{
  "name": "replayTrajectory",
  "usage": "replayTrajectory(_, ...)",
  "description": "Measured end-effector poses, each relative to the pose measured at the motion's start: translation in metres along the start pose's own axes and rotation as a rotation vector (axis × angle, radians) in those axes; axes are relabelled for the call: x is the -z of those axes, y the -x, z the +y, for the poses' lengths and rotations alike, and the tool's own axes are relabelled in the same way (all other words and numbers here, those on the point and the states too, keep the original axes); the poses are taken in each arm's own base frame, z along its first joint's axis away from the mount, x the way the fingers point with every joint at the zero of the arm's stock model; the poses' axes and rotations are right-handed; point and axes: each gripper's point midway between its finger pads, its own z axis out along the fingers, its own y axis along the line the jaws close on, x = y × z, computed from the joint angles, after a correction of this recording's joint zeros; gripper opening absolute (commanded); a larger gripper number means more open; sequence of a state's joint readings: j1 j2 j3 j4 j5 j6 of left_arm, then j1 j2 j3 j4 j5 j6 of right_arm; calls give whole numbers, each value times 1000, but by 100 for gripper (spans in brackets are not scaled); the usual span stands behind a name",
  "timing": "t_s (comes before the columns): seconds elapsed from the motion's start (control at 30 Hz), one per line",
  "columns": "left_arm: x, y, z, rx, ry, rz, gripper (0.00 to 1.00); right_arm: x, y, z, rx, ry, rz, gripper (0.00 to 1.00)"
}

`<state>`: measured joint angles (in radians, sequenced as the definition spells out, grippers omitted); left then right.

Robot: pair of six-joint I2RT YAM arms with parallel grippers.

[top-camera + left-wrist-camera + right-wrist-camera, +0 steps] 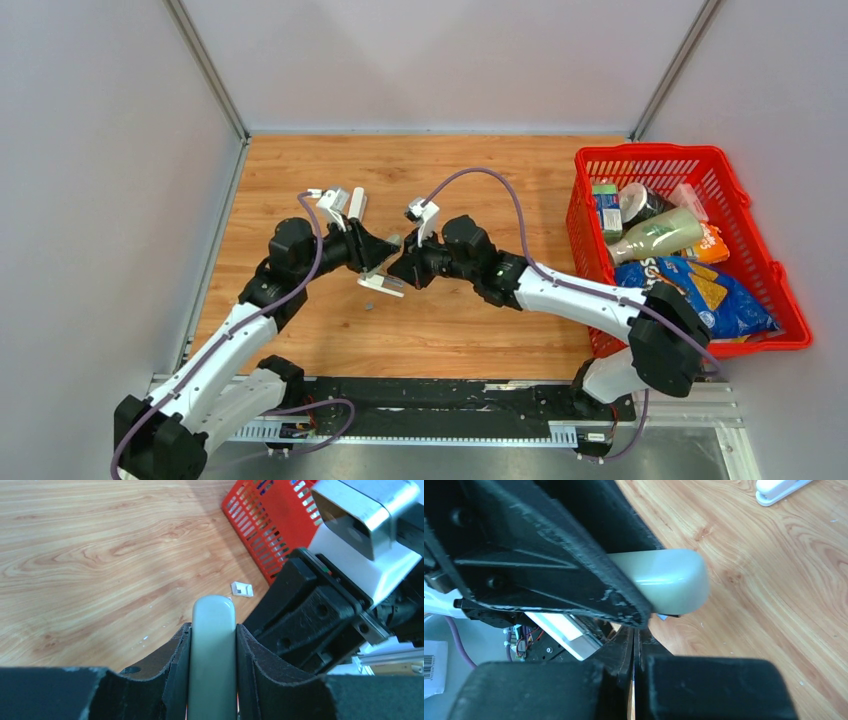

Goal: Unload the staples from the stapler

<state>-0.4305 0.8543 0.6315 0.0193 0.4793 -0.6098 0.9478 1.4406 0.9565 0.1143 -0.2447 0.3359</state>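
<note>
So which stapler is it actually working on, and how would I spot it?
Find the wooden table beside the red basket and look at its middle. There the left hand clamps a stapler by its sides. It is pale grey-green with a rounded end and held in the air, unlike the white stapler lying flat on the wood.

No legible txt (barcode sticker [434, 667] digits too blurry)
</note>
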Motion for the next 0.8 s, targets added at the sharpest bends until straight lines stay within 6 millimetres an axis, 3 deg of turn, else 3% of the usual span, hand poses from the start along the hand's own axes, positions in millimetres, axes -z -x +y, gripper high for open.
replayTrajectory(0.37,-11,-7,21,42,77,22,0,-15,-14,11,-15,84,31,0)
replayTrajectory(0.8,-21,-17,34,-4,154,32,0,-26,-35,32,-169,226,41,0)
